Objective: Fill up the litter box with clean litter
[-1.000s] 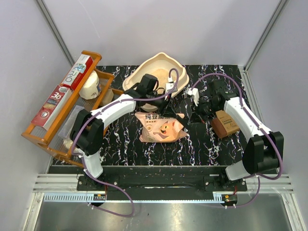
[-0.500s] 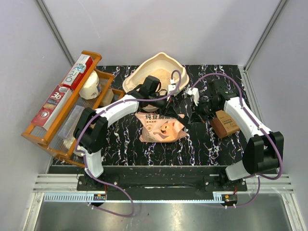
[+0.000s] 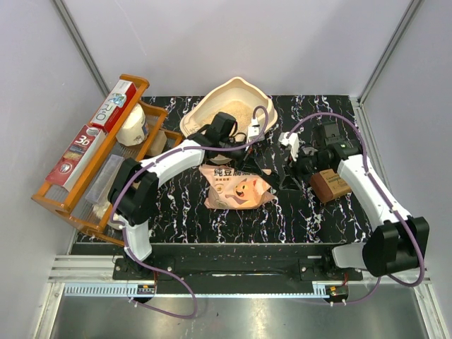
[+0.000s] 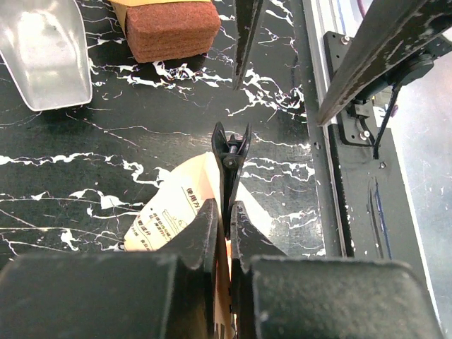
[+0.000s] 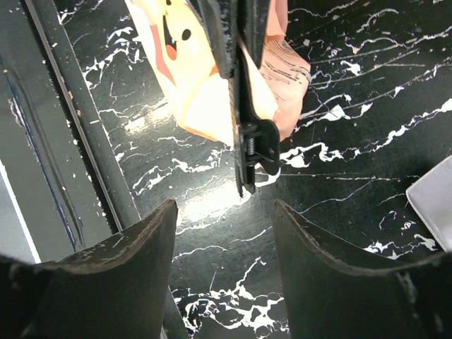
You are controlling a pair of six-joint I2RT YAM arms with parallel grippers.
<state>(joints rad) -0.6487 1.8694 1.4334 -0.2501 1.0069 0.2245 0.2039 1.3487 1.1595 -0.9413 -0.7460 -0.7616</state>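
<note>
1. The left pincer is clenched on the black clip that runs along the edge of the pink bag, with a finger pressed to each side.
2. The right pincer stands released, its fingers wide apart with nothing between them. The clip's end lies just beyond it at 12 o'clock.
3. Both wrist views show a metal scoop, in the left one at 11 o'clock beside a brown block. From above I can't make the scoop out.
4. From above, the litter box sits at the table's 12 o'clock with clean litter inside. The bag lies at the centre and an orange rack stands at 9 o'clock.
5. Count: two pincers, and one each of box, bag, clip, scoop, block and rack.
</note>
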